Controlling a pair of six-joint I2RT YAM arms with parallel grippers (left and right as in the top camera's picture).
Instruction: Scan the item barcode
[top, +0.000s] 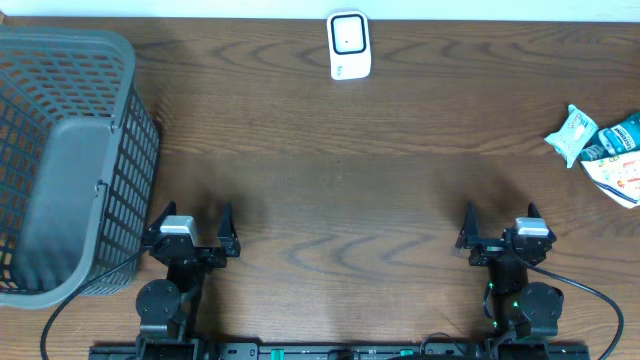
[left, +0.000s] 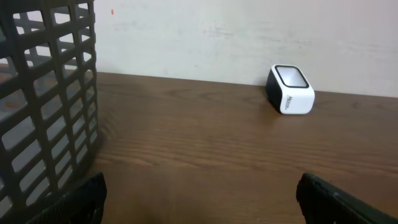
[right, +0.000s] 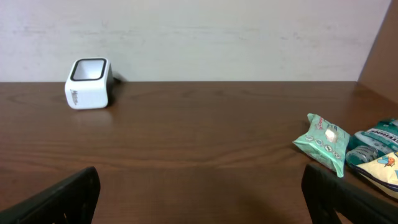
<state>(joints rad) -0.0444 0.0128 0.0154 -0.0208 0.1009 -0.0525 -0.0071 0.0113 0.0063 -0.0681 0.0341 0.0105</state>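
A white barcode scanner (top: 349, 45) with a pale, dark-rimmed window stands at the table's far edge, seen also as the scanner (left: 290, 89) and the scanner (right: 89, 83). Packaged items lie at the right edge: a green packet (top: 571, 134) (right: 323, 141), a teal packet (top: 617, 137) (right: 373, 142) and a white pouch (top: 622, 178) (right: 384, 168). My left gripper (top: 190, 232) (left: 200, 202) stands open near the front edge, nothing between its fingers. My right gripper (top: 502, 228) (right: 202, 199) is open too, empty, well short of the packets.
A large grey plastic basket (top: 65, 160) (left: 43, 99) fills the left side of the table, close to my left gripper. A pale wall runs behind the table's far edge. Bare wood lies between both grippers and the scanner.
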